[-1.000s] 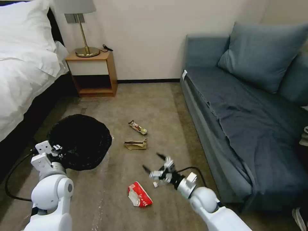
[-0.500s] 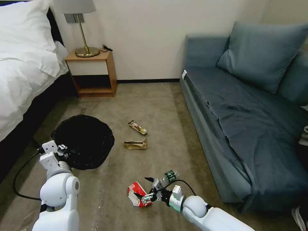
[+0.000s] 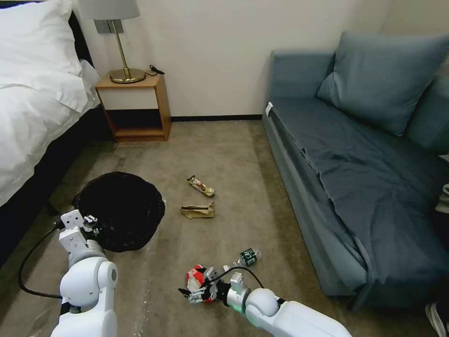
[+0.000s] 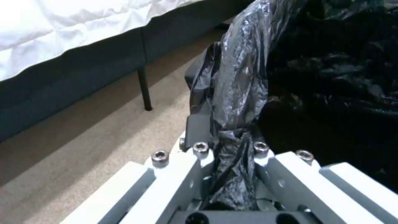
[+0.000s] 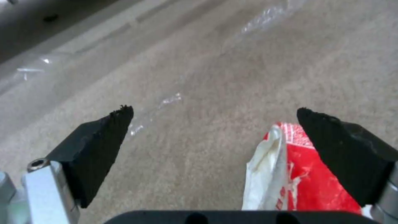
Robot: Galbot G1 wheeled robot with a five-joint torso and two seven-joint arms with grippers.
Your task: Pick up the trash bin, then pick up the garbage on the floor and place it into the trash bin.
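The trash bin (image 3: 119, 210), its black bag draped over the rim, hangs from my left gripper, off the carpet at my left. My left gripper (image 3: 89, 220) is shut on a bunched fold of that bag (image 4: 236, 93) at the near rim, seen close in the left wrist view (image 4: 226, 140). My right gripper (image 3: 194, 294) is open low over the red-and-white snack bag (image 3: 194, 275). In the right wrist view (image 5: 213, 110) the snack bag (image 5: 307, 186) lies against one finger. The bottle with the green label (image 3: 249, 256), the crumpled brown paper bag (image 3: 198, 211) and the gold-brown wrapper (image 3: 201, 185) lie on the carpet.
A blue sofa (image 3: 355, 187) runs along the right. A bed (image 3: 32, 107) with a dark base stands at the left, and a wooden nightstand (image 3: 135, 107) with a lamp against the far wall. Open carpet lies between them. A black cable (image 3: 28, 267) loops by my left arm.
My right gripper has swung left and closer to me, from above the bottle down to the red-and-white snack bag. The bottle now lies uncovered. The left arm and bin shifted only slightly.
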